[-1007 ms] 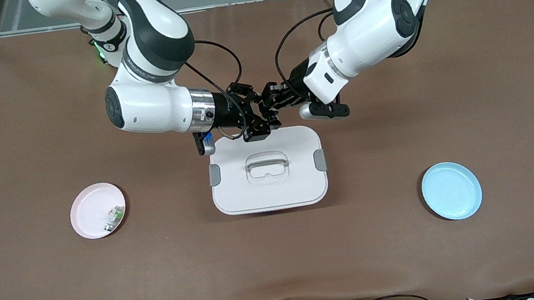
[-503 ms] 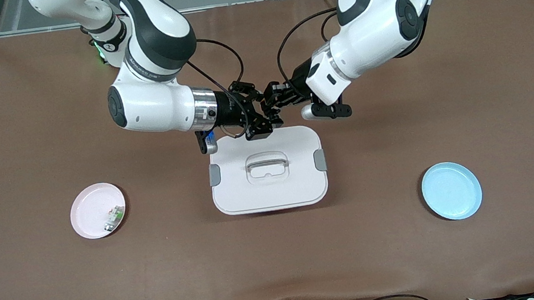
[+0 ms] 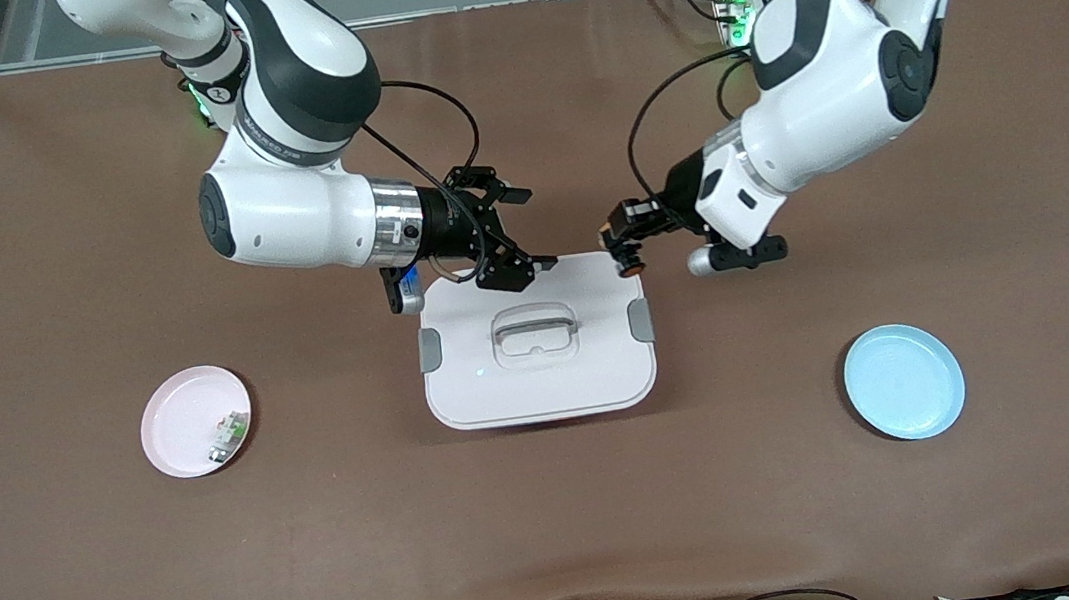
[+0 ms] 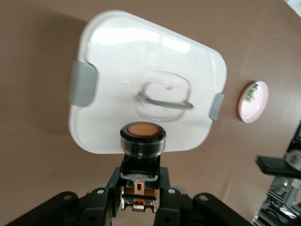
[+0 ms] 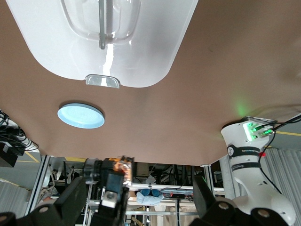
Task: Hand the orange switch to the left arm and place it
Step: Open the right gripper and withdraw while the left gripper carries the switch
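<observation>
The handover looks done: the left gripper (image 3: 628,251) pinches the orange switch (image 4: 141,141) above the white box's (image 3: 544,379) edge, the right gripper (image 3: 515,232) hangs spread and empty over the box, leaving the carry to the blue plate (image 3: 904,382).

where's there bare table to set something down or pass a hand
Bare cloth lies between the pink plate and the box, between the box and the blue plate, and all along the edge nearest the camera. It is crowded over the box's farther edge: open right gripper, left gripper shut on the orange switch.
</observation>
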Available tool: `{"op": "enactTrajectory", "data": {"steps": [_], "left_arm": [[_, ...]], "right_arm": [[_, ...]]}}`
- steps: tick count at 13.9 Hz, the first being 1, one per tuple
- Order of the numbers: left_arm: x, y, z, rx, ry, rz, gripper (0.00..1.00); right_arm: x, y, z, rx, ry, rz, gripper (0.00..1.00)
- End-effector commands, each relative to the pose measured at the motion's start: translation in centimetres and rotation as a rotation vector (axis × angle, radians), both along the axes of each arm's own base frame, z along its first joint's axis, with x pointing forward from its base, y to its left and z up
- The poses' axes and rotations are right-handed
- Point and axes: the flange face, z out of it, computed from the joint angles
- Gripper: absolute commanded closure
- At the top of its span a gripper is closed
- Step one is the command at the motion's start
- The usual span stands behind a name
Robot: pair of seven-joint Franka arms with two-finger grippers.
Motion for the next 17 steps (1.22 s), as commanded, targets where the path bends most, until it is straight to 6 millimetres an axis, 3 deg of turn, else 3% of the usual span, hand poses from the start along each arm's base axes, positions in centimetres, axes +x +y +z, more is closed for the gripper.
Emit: {"op": "enactTrajectory", "data": {"steps": [1,4,6,8,10,13,17], "left_arm": [[1.5,5.5,0.8,0.075,-0.029,-0.036,1.0],[3.9,13.1,-0.7,0.123,-0.072,-0.089,1.0],[6.1,18.8,-4.4,0.179,-0.089,-0.142,1.0],[7.4,22.7,-6.6,0.271,-0.112,-0.222,1.0],[8.3,24.7,-7.6,0.327,-0.127,-0.284,1.0],[9.9,27.1,-10.1,0.389,-0.129,-0.355,1.0],[11.9,29.9,-14.4,0.478,-0.195,-0.455,1.0]], "right_arm": [[0.1,-2.5,2.2,0.019,-0.059,0.133,0.0],[0.0,-8.6,4.2,-0.051,-0.161,0.371,0.0],[-1.4,-11.2,5.3,-0.142,-0.279,0.558,0.0],[-3.0,-14.0,5.6,-0.21,-0.369,0.691,0.0],[-5.0,-16.9,4.9,-0.318,-0.463,0.863,0.0],[-6.3,-21.9,4.0,-0.351,-0.545,0.966,0.0],[-5.9,-27.0,3.3,-0.431,-0.581,1.048,0.0]]}}
